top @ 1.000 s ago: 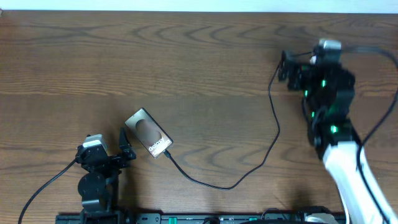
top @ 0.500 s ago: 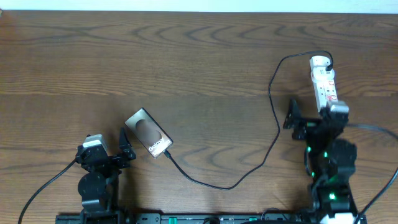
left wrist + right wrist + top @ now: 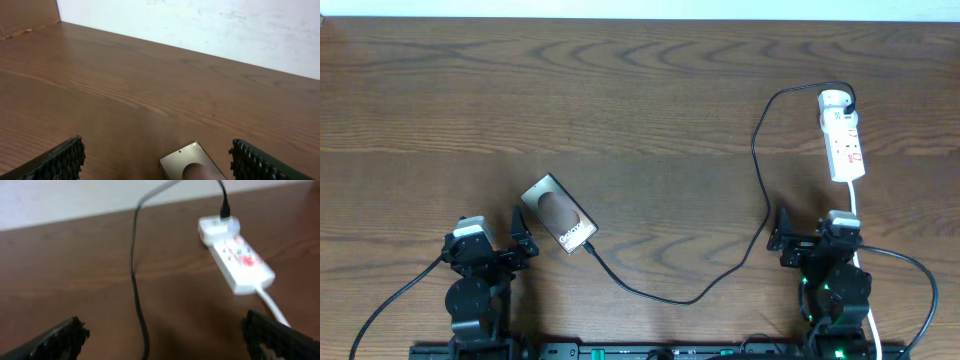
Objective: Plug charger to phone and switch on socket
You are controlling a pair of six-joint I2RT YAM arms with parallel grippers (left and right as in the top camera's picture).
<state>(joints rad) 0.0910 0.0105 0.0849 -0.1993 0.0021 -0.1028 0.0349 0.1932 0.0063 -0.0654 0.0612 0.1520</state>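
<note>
Wood-grain brown table (image 3: pixel 640 90) meets a white wall (image 3: pixel 200 25); left fingers (image 3: pixel 55 161) and right fingers (image 3: pixel 52 340) stand spread apart, empty.

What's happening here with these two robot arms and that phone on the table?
Nothing is being handled right now. The left arm and right arm sit at the near edge of the table, jaws open and empty. The phone lies by the left arm. The charger cable runs from its end across to the white socket strip beyond the right arm. Whether the strip is switched on cannot be seen.
</note>
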